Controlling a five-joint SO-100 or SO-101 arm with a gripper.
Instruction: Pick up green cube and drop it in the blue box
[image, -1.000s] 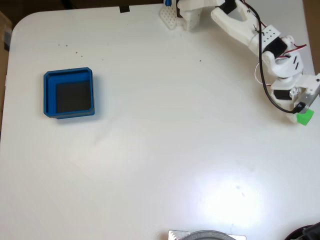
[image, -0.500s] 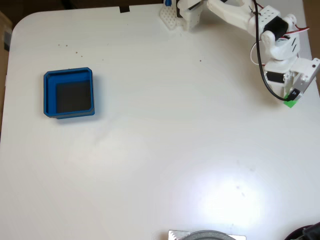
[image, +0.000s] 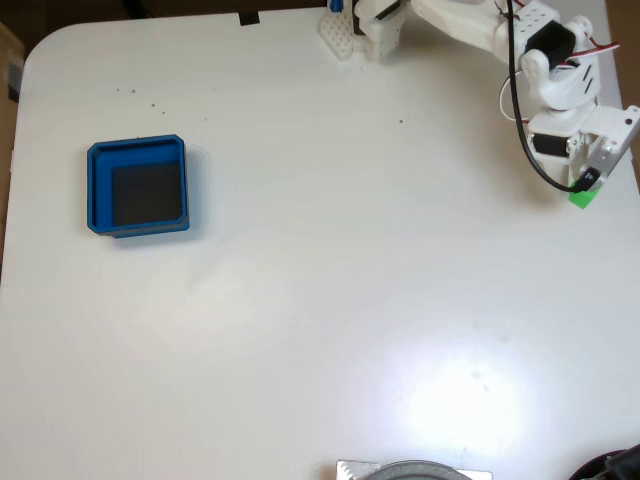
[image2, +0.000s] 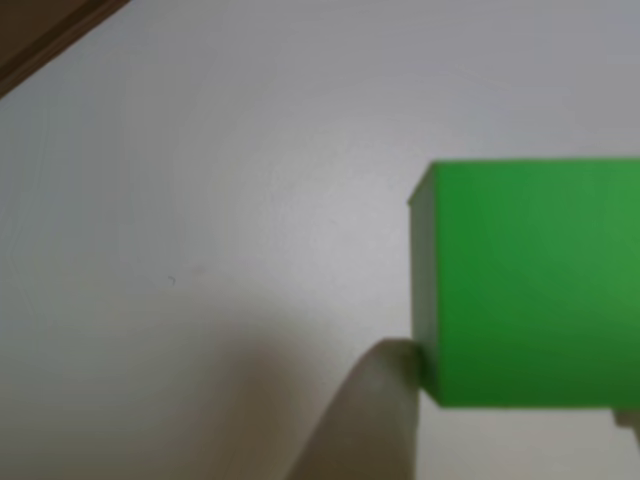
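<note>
Gripper (image: 583, 190) closed on green cube (image: 582, 197) near table's (image: 330, 300) right edge; blue box (image: 138, 186) well apart, far left.

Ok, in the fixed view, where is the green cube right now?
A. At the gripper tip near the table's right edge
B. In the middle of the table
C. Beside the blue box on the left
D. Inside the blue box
A: the green cube sits at the tip of the gripper near the table's right edge, far across from the blue box, whose dark floor has nothing on it.
</note>
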